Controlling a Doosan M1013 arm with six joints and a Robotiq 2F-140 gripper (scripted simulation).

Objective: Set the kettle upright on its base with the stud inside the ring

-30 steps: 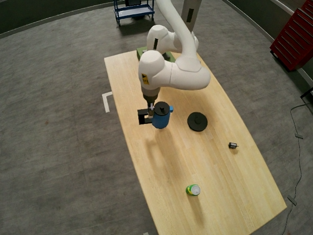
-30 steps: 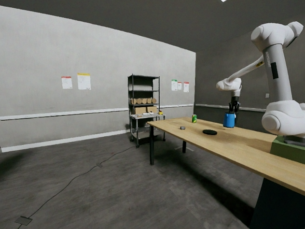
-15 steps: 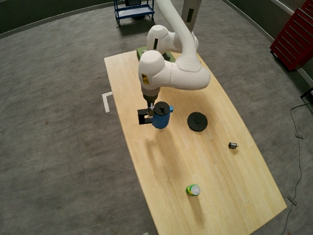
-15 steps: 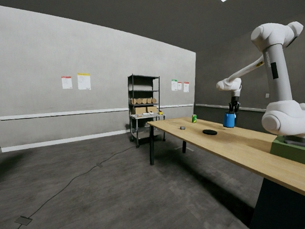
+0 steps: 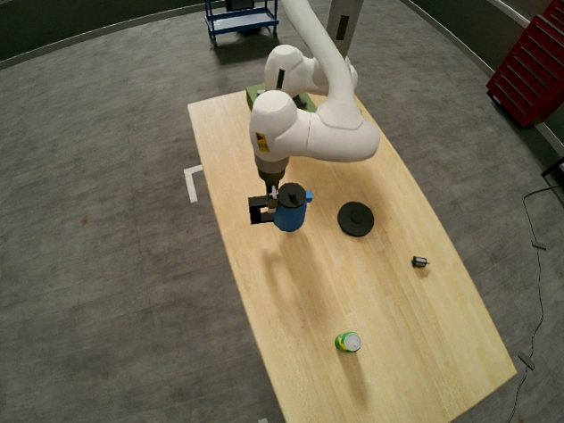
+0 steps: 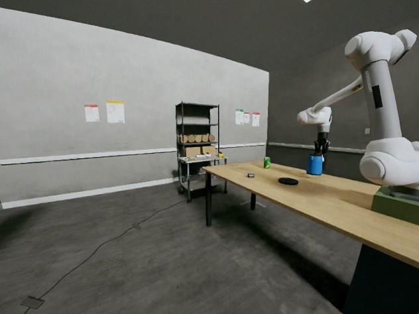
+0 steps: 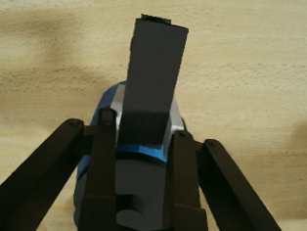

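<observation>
The blue kettle (image 5: 290, 211) with a black lid and black handle (image 5: 257, 210) hangs upright above the table, left of the base. My gripper (image 5: 272, 196) is shut on the kettle at the top of its handle. The black round base (image 5: 355, 218) lies flat on the table to the kettle's right, apart from it. In the exterior view the kettle (image 6: 314, 163) is held above the table behind the base (image 6: 288, 181). In the wrist view my fingers clamp the black handle (image 7: 152, 79), with the blue body (image 7: 130, 158) beneath.
A green can (image 5: 348, 342) stands near the table's front. A small dark motor-like part (image 5: 419, 261) lies at the right. A green block (image 5: 279, 97) sits at the arm's foot. The table's left edge is close to the kettle.
</observation>
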